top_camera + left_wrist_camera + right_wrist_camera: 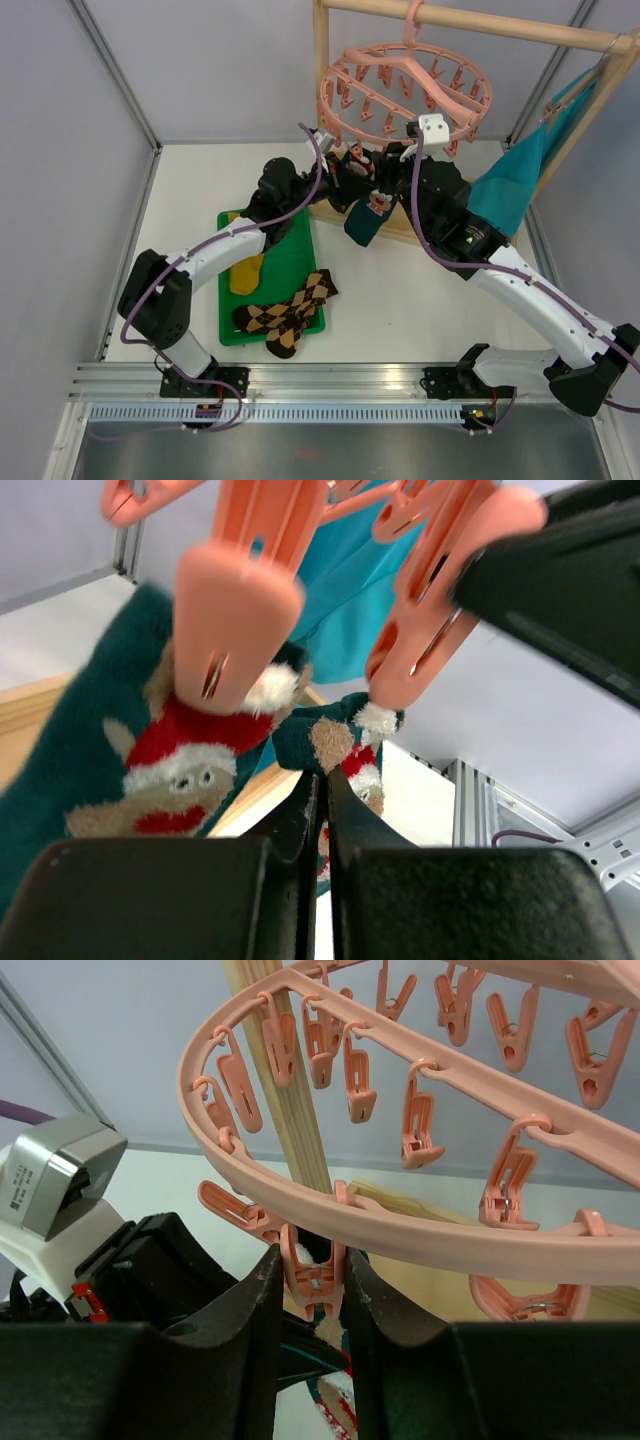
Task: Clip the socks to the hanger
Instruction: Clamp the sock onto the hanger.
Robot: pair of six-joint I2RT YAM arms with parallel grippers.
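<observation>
The teal sock hangs under the near rim of the hanger, its white-trimmed top at the mouth of a clip. The left gripper has its fingers pressed almost together on the sock's fabric, lower down, with only a thin slit between them. The right gripper grips that clip from both sides, and white fluff shows just behind it.

A second teal sock hangs just beside the first, closer to the left wrist camera. Another clip lies over its white pompom; whether that clip bites the sock cannot be told.

The hanger hangs by its hook from the wooden rack at the far side of the table, and a turquoise cloth is draped on the rack's right end.

Nearer the arm bases, a green tray holds the argyle socks, lying across its near right corner, and a mustard sock beside them on the left.
</observation>
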